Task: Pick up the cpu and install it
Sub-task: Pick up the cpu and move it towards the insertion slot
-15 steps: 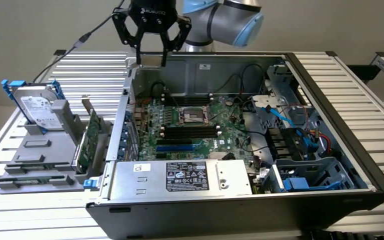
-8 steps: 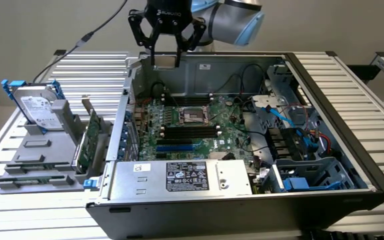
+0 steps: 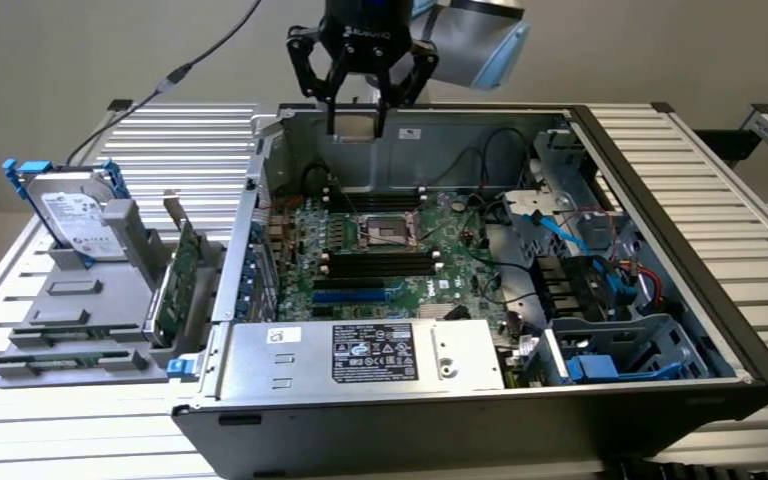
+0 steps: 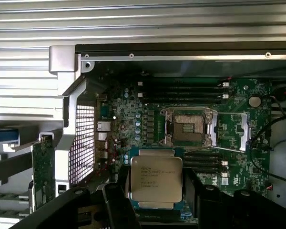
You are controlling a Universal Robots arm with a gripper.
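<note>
We see the tool (image 3: 357, 128) hanging above the far wall of the open computer case (image 3: 704, 260). Its two fingers are clamped on opposite edges of the cpu (image 3: 357, 118), so the chip is up in the air, clear of the board. From the wrist view, its silver top with printed text faces us, and the green motherboard (image 4: 229, 119) lies below. The cpu socket (image 4: 189, 126) sits uncovered mid-board, apart from the chip. Over at the tabletop (image 3: 704, 130) edge on the exterior view's left, the hard drive (image 3: 75, 215) in its blue frame stands in a gray rack (image 3: 84, 300), with the green circuit card (image 3: 180, 270) beside it.
</note>
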